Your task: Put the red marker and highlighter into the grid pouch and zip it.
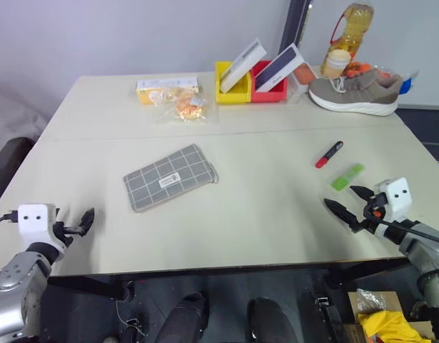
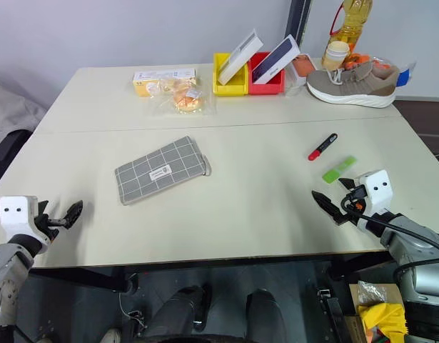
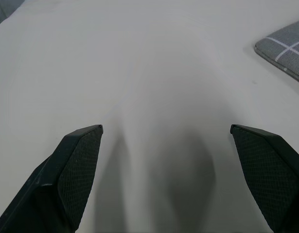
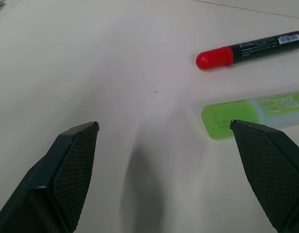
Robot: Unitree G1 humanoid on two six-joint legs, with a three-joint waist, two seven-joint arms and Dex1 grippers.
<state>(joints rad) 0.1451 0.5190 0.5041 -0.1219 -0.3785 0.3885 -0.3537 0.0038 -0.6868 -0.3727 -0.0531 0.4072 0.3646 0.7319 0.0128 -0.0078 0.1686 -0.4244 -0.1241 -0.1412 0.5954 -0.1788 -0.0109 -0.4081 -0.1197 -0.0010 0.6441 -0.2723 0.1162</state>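
Evidently staged for first pick: right gripper (image 1: 350, 199) fingers released just short of highlighter (image 4: 254, 112) and red marker (image 4: 249, 49); left gripper (image 1: 85, 221) fingers released beside grid pouch (image 1: 170, 176) on desk (image 1: 262, 221).

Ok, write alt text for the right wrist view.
The right gripper, open and empty, hovers over a pale table, one black finger overlapping the near edge of the light-green highlighter. Beyond it lies the red marker, red cap and dark barrel, apart from the highlighter.

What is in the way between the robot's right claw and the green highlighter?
Nothing visible. The open right gripper sits just short of the flat light-green highlighter, with only bare beige table between them.
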